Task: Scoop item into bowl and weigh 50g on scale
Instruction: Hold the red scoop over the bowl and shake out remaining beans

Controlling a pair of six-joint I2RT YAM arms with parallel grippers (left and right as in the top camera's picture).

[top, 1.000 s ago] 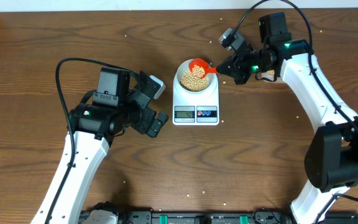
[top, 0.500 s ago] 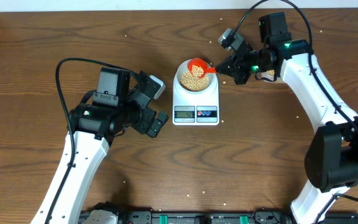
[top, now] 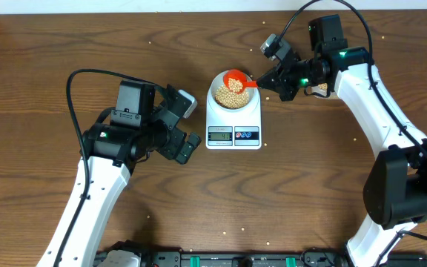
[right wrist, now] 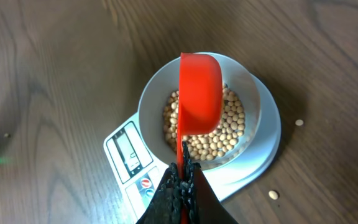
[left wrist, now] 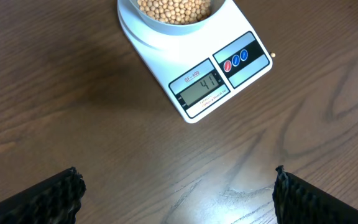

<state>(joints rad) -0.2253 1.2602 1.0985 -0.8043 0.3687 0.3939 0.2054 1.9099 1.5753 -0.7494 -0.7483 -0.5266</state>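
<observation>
Over the bowl (right wrist: pixel 146 99) hangs a red scoop (right wrist: pixel 199 93) — right hand (right wrist: pixel 182 173) gripping.

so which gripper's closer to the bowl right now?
Right. The right gripper sits just off the bowl rim, shut on the red scoop held over the beans. The left gripper hangs open to the left of the scale, touching nothing.

Bowl (left wrist: pixel 129 7) cut by top edge; scoop (right wrist: pixel 201 93) hides some beans (right wrist: pixel 229 121); overhead, scale display (top: pixel 219 134) unreadable.
</observation>
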